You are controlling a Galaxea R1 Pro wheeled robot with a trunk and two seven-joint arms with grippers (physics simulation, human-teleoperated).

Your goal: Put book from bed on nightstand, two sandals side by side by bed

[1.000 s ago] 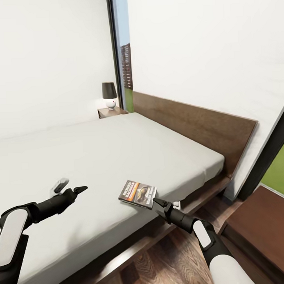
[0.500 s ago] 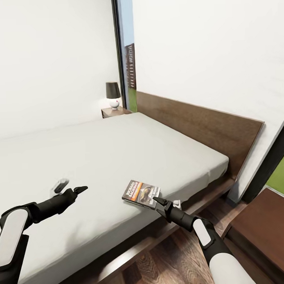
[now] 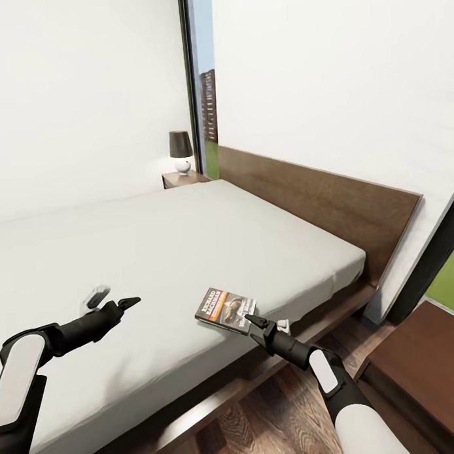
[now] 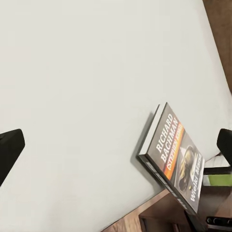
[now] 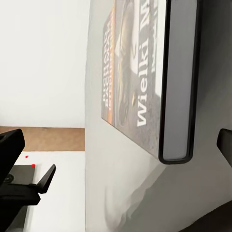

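Note:
The book point(image 3: 225, 310), dark with an orange band, lies flat on the bed point(image 3: 188, 241) close to the mattress's near edge. My right gripper point(image 3: 254, 321) is open and hovers just off that edge, its tips at the book's near corner without gripping it. In the right wrist view the book point(image 5: 140, 72) lies ahead between the spread fingers. My left gripper point(image 3: 128, 302) is open above the mattress, well to the left of the book point(image 4: 176, 154). A nightstand point(image 3: 183, 179) stands at the bed's far side. The two sandals are out of view.
A black-shaded lamp point(image 3: 180, 150) stands on the far nightstand. The brown headboard point(image 3: 317, 197) runs along the right wall. A dark-brown wooden cabinet top point(image 3: 421, 357) sits at the lower right by the headboard. Wooden floor point(image 3: 272, 409) lies below the bed frame.
The head view has shifted slightly, so the bed and book sit a bit further right. My right gripper has edged closer to the book's near corner. The left arm has stayed put.

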